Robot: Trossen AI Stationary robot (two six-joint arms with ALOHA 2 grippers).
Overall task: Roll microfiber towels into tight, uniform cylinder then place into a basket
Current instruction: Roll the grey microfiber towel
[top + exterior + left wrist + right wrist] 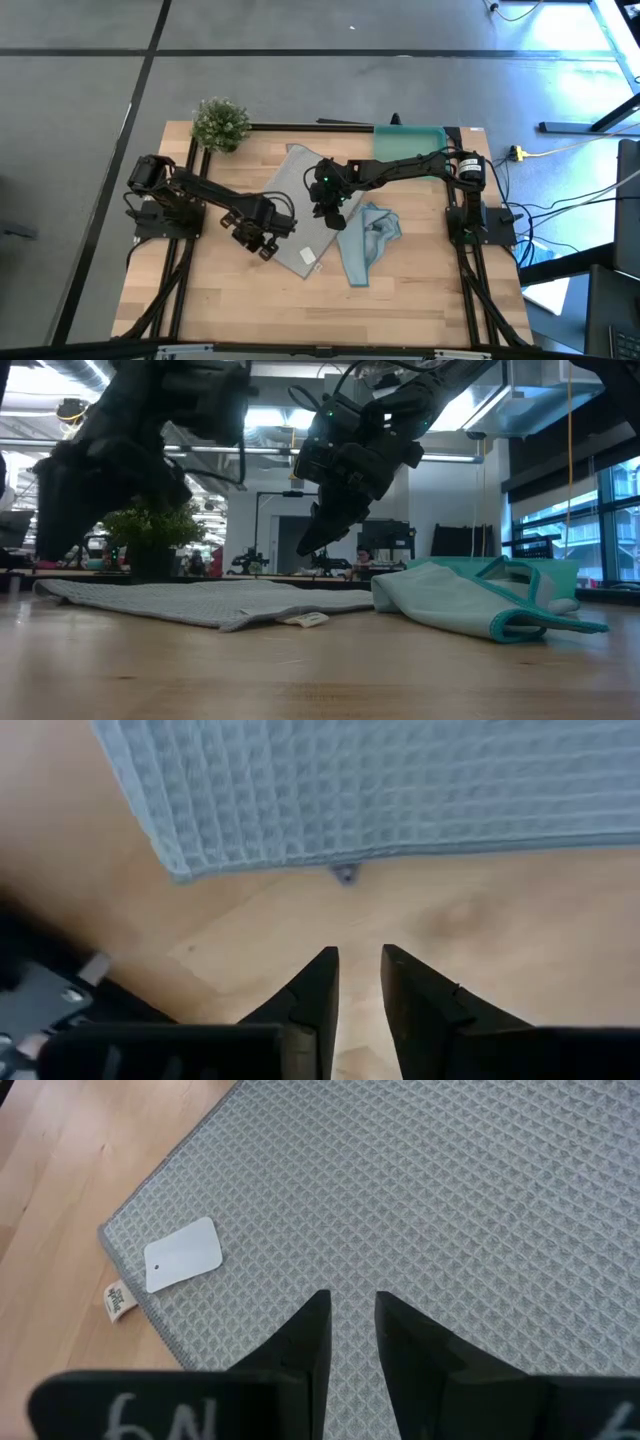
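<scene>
Two waffle-weave towels, grey one flat, blue one crumpled, left fingers and right fingers slightly apart, empty.

A wooden desk is carrying a flat grey towel, a crumpled blue towel, a teal basket and a potted plant.

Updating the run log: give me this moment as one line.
grey towel: flat, unrolled | blue towel: crumpled | basket: no towel visible | left gripper, right gripper: holding nothing
</scene>
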